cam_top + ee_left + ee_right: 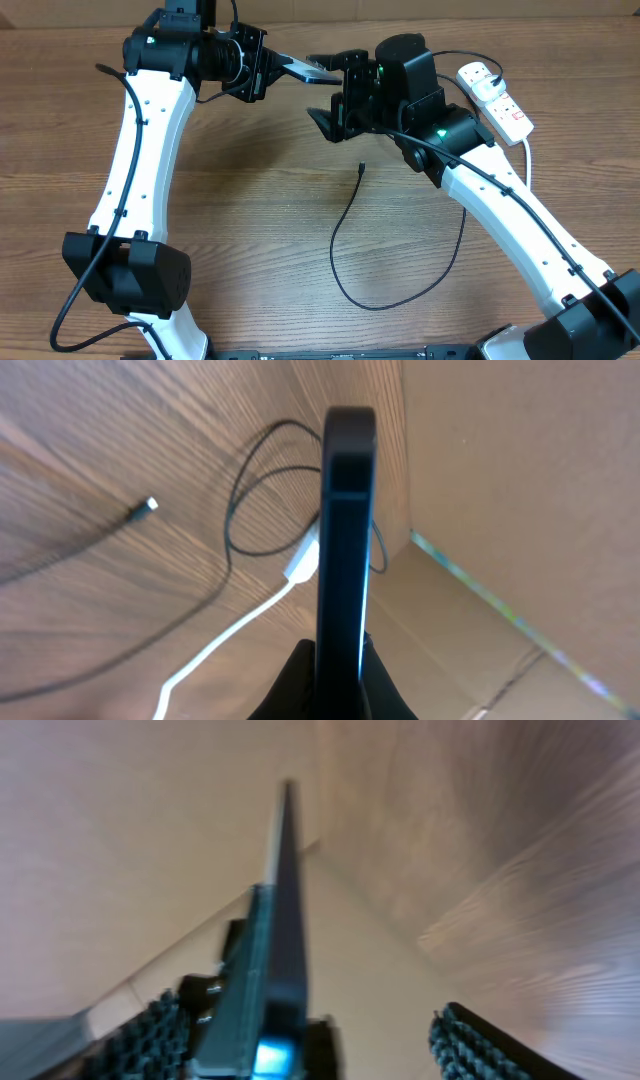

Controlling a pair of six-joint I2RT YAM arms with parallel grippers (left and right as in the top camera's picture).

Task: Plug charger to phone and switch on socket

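**Phone rides on one pinch alone**

The left claw [283, 68] is pressed onto the phone [305, 68], held above the tabletop [250, 220]. The right claw [330, 90] stands spread around it, gripping nothing. A weak pinch could let the phone tilt or drop — and the charger [361, 168] lies apart on the tabletop, unplugged.

From high above, a fixed camera looks down at a slant on my table [250, 210], while my two wrist cameras peer closely along my fingers [470, 1045], both catching the phone [345, 540] edge-on.
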